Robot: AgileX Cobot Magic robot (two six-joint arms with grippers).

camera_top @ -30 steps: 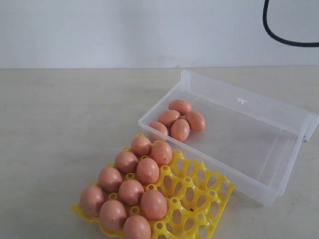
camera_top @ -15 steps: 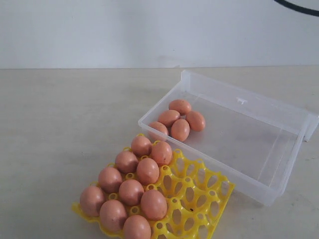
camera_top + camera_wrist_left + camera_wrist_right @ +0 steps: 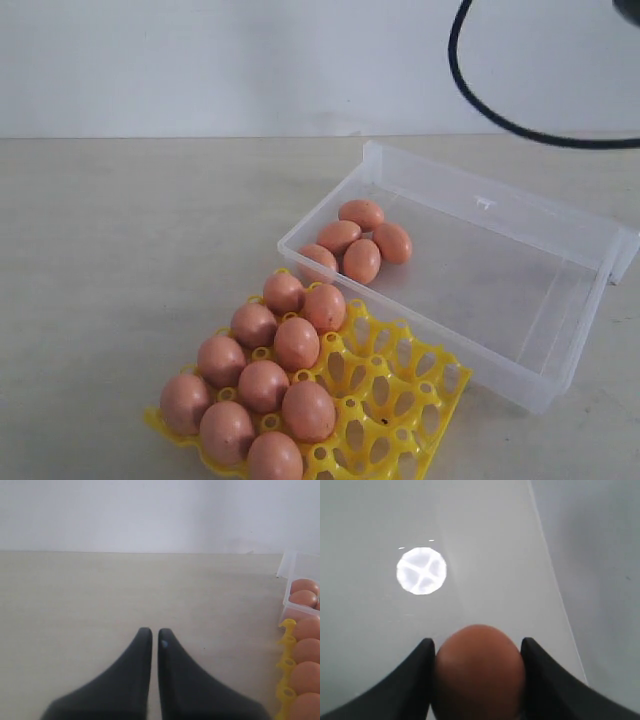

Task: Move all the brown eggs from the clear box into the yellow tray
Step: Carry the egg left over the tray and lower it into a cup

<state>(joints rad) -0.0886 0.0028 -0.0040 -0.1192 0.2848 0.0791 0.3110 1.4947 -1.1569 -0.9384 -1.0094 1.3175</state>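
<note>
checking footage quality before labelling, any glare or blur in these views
Right wrist view: a round white glare spot blows out, and the brown egg in the right gripper is soft, too close. Left wrist view: left gripper blurs toward its base. Exterior view: even light, soft shadows, sharp enough.

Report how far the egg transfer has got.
Done: ten reddish-brown oval eggs sit in the bright yellow plastic egg tray. In hand: the right gripper clamps one egg. Remaining: five eggs lie in the clear rectangular plastic box.
</note>
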